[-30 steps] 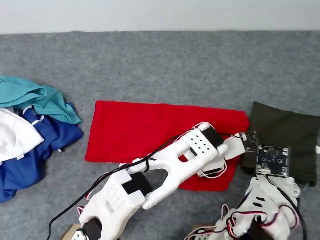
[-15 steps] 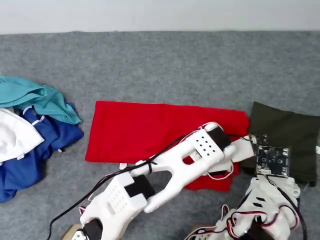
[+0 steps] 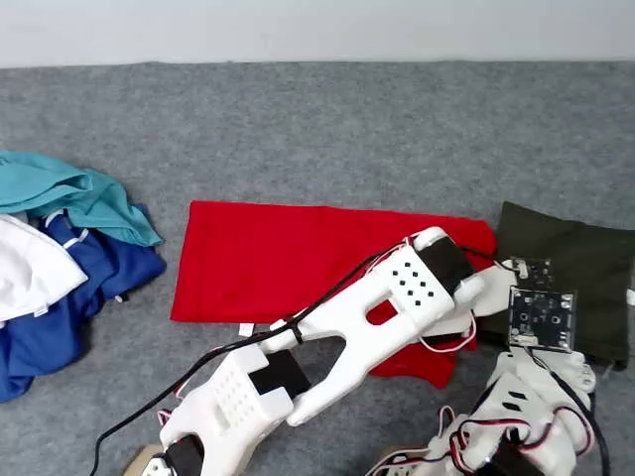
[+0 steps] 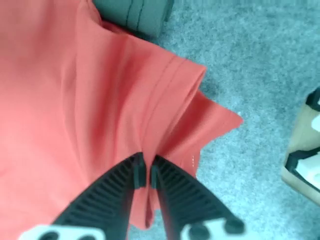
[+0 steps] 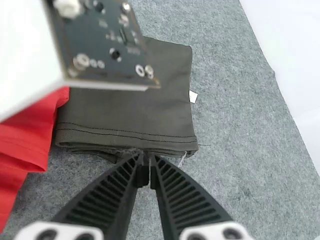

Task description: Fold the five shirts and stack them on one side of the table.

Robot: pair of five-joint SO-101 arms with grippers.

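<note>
High view
- table: grey cloth cover, pale wall along the far edge.
- red shirt: laid flat mid-table, long side across; its near right corner is rumpled under an arm.
- olive shirt: folded flat at the right edge of the table, touching the red shirt's right end.
- left-side heap: teal shirt, white shirt and blue shirt, crumpled together, apart from the red shirt.
- left arm: slants from the near left across the red shirt's near right corner.
- right arm: near right corner, wrist over the olive shirt's near edge.

Left wrist view
- left gripper: jaws pressed together with a ridge of red shirt cloth pinched between them; creases fan out from the tips.
- red shirt corner: hem lifted slightly off the table, olive shirt just beyond it.

Right wrist view
- right gripper: jaws together, tips well above the table, only lining up with the olive shirt's stitched hem in this view; no cloth is caught.
- olive shirt: flat, small white tag at one side edge.
- red shirt: beside it, touching.
</note>
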